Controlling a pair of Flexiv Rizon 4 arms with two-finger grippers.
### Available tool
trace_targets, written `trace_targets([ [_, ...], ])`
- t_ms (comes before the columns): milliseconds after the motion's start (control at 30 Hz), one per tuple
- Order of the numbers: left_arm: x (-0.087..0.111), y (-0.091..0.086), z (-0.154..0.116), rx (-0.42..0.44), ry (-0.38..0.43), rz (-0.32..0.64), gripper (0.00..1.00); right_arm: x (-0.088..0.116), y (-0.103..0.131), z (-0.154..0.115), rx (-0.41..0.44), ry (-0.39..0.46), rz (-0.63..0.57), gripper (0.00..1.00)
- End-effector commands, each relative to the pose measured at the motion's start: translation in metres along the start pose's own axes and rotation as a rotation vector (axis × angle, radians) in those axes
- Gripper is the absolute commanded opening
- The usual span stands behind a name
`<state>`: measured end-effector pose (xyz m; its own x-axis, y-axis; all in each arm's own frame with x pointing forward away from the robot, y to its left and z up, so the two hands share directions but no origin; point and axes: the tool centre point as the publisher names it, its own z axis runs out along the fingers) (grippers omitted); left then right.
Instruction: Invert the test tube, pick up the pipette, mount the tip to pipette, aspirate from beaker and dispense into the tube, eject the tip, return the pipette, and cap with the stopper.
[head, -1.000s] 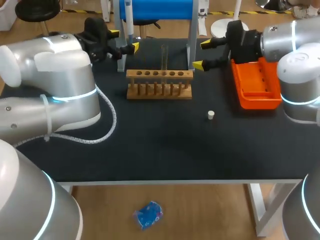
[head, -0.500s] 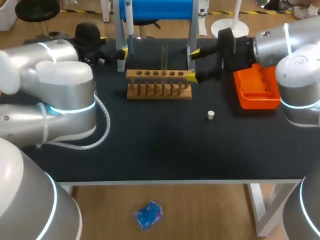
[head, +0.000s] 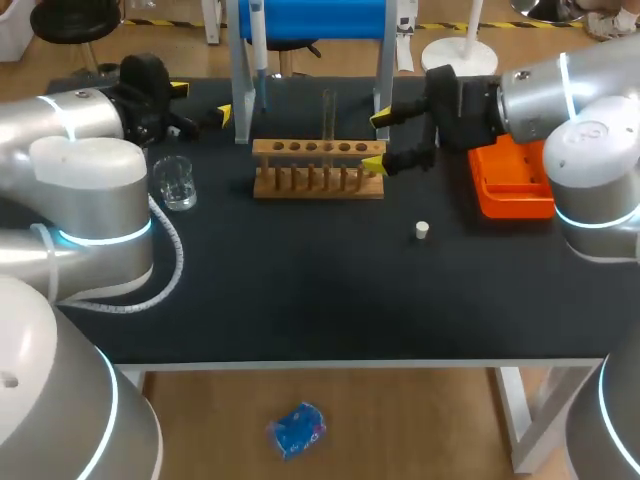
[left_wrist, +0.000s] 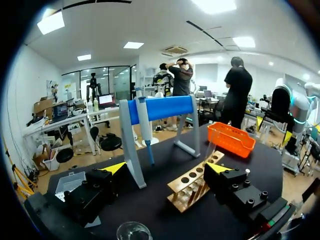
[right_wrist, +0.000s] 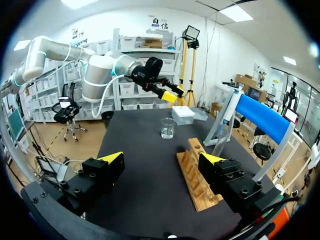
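Counter in black (head: 300, 300) carries a blue-barred pipette stand (head: 310, 18) at its far edge, an orange plastic tray (head: 515, 185) toward the far right corner, and a wooden rack (head: 318, 168) just in front of the stand with a clear glass test tube (head: 328, 115) upright in it. The left end effector (head: 200, 102) near the far left corner and the right end effector (head: 378, 141) at the rack's right end both have their fingers apart, holding nothing. A small glass beaker (head: 177, 184) stands near the left edge; a white stopper (head: 422, 230) lies toward the middle.

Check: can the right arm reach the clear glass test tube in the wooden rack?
Probably yes. The right gripper is open at the wooden rack's right end, and the glass test tube rises bare above it; a grey stand post is close.
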<state>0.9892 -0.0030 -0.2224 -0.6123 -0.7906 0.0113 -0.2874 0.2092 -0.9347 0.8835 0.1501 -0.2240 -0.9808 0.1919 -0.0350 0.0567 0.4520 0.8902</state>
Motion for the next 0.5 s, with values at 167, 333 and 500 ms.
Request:
trace_targets([
  [167, -0.006, 0.003, -0.004, -0.024, 0.045, -0.003, 1.00, 0.000, 0.000, -0.001, 0.003, 0.000, 0.000, 1.00],
  [333, -0.032, 0.010, -0.029, -0.046, 0.095, -0.068, 1.00, 0.012, -0.004, 0.002, 0.004, 0.061, -0.019, 1.00],
  [500, -0.057, 0.021, -0.051, -0.070, 0.097, -0.069, 1.00, 0.029, -0.009, 0.002, -0.040, 0.128, -0.049, 1.00],
])
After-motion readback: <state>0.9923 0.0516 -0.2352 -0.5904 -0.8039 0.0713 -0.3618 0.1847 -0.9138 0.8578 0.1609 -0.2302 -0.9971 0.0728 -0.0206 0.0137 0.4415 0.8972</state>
